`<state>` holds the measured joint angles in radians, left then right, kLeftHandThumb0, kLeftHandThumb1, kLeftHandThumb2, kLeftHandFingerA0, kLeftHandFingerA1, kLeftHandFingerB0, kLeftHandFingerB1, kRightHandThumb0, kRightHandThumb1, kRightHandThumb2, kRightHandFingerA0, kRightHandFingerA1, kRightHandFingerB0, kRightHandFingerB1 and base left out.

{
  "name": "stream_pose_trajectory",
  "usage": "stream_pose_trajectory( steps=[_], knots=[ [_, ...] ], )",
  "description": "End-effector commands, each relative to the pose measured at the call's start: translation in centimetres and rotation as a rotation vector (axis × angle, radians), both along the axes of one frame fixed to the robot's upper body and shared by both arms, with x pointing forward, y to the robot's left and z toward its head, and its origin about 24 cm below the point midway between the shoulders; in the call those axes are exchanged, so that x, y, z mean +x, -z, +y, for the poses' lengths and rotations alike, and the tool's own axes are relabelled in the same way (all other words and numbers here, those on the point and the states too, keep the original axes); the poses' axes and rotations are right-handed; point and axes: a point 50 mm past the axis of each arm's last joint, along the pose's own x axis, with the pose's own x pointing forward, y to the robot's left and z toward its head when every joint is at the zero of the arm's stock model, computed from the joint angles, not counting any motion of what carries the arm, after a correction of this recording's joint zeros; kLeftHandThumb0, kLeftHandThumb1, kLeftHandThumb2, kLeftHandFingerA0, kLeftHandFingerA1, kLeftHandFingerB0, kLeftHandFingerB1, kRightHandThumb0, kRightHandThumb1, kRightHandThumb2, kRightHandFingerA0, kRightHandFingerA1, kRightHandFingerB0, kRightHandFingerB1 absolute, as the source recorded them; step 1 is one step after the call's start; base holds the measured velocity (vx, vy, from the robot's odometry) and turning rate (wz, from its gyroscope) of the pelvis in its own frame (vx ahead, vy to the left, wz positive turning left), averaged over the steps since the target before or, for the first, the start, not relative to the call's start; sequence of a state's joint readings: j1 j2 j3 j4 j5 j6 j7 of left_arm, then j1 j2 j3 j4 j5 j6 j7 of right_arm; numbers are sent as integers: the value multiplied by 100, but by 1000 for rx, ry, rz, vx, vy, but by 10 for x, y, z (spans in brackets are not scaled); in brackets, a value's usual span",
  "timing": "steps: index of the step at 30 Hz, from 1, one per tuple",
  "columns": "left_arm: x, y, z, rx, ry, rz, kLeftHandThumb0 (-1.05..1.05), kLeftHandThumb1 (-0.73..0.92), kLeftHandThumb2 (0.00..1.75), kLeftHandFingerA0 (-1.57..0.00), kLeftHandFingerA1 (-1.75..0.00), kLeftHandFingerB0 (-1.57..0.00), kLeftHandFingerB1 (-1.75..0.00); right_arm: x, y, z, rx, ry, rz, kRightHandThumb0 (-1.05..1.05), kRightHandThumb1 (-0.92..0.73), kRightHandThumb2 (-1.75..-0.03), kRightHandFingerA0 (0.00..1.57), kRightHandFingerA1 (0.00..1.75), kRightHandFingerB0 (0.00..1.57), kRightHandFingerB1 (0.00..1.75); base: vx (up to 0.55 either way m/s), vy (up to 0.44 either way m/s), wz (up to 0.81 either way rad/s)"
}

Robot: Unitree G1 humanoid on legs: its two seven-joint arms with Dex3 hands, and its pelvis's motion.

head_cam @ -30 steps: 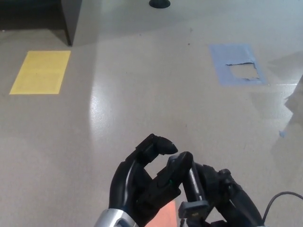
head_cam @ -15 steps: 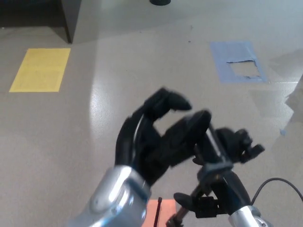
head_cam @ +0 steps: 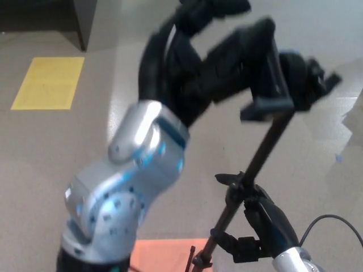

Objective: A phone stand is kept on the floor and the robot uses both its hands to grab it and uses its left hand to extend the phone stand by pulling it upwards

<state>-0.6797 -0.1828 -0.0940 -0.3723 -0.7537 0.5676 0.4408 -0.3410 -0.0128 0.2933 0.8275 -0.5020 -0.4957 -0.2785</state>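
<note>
The black phone stand stands stretched out: its thin pole (head_cam: 258,158) runs from bottom centre up to the phone clamp (head_cam: 271,85) at the top. My left hand (head_cam: 210,56) is high in the picture, shut on the clamp head, blurred by motion. My right hand (head_cam: 258,218) is low at the bottom right, shut on the lower pole near a black knob. The stand's base is hidden below the picture edge.
A yellow floor patch (head_cam: 48,84) lies at left, and a blue taped square (head_cam: 340,85) at right is mostly hidden behind the stand. An orange patch (head_cam: 164,255) shows under the stand. A dark cabinet (head_cam: 85,22) stands at the back left. A cable (head_cam: 329,224) loops at the bottom right.
My left hand has risen far upward with the clamp head, drawing out the pole. My right hand has stayed low on the lower pole.
</note>
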Motion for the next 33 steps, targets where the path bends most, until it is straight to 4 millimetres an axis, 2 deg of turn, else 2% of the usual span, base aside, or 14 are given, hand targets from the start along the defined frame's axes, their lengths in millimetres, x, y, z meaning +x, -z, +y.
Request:
stream_pose_trajectory(
  steps=[1, 3, 10, 14, 15, 17, 18, 22, 23, 25, 26, 30, 31, 33],
  knots=[
    [-47, -183, 1, -240, 233, -333, -12, 44, 88, -101, -175, -39, -175, -6, 19, -25, 11, 108, 122, -105, -79, -64, 52, 105, 45, 96, 0, 0, 0],
    [-47, -190, 2, -243, 232, -335, -14, 45, 88, -102, -175, -39, -175, -7, 20, -26, 4, 107, 120, -105, -80, -64, 51, 106, 44, 97, 0, 0, 0],
    [-53, -243, 11, -239, 172, -409, -13, 46, 89, -101, -175, -19, -67, -12, 25, -27, -1, 108, 146, -105, -80, -64, 49, 107, 46, 100, 0, 0, 0],
    [-56, -260, 14, -238, 159, -436, -9, 48, 89, -101, -175, -15, -70, -14, 27, -27, 1, 112, 155, -105, -79, -64, 49, 107, 46, 99, 0, 0, 0],
    [-58, -269, 17, -244, 147, -448, -11, 42, 93, -99, -175, -47, -146, -15, 28, -25, 8, 111, 164, -105, -56, -108, 50, 93, 49, 89, 0, 0, 0],
    [-60, -279, 20, -243, 136, -475, -12, 42, 94, -98, -175, -41, -125, -10, 25, -25, 5, 110, 155, -105, -56, -108, 49, 93, 49, 89, 0, 0, 0],
    [-63, -284, 24, -227, 103, -506, -14, 45, 89, -98, -175, -42, -114, -9, 24, -24, 2, 105, 151, -105, -79, -64, 46, 105, 43, 96, 0, 0, 0],
    [-62, -287, 31, -225, 64, -549, -14, 48, 86, -96, -175, -3, -64, -12, 26, -21, 7, 87, 160, -104, -56, -108, 50, 94, 47, 88, 0, 0, 0],
    [-61, -287, 33, -238, 51, -551, -17, 46, 90, -124, -161, -20, -69, -13, 26, -22, 11, 84, 159, -102, -55, -107, 52, 93, 48, 88, 0, 0, 0],
    [-59, -286, 35, -245, 30, -556, -12, 50, 85, -97, -175, -34, -100, -13, 27, -22, 2, 81, 166, -105, -79, -64, 47, 104, 43, 95, 0, 0, 0],
    [-59, -286, 35, -252, 19, -554, -9, 49, 86, -96, -175, -23, -77, -14, 28, -21, -2, 80, 169, -105, -79, -64, 49, 104, 44, 97, 0, 0, 0],
    [-58, -285, 37, -247, -48, -560, -8, 47, 86, -94, -175, -48, -115, -14, 29, -20, -6, 79, 175, -102, -55, -107, 49, 92, 48, 88, 0, 0, 0],
    [-60, -287, 38, -247, -57, -564, -7, 46, 87, -95, -175, -51, -126, -13, 28, -20, -9, 79, 175, -105, -79, -63, 46, 104, 43, 95, 0, 0, 0],
    [-62, -289, 39, -255, -89, -567, -6, 44, 87, -96, -175, -54, -130, -12, 26, -20, -10, 75, 166, -103, -55, -108, 48, 93, 48, 88, 0, 0, 0]
  ],
)
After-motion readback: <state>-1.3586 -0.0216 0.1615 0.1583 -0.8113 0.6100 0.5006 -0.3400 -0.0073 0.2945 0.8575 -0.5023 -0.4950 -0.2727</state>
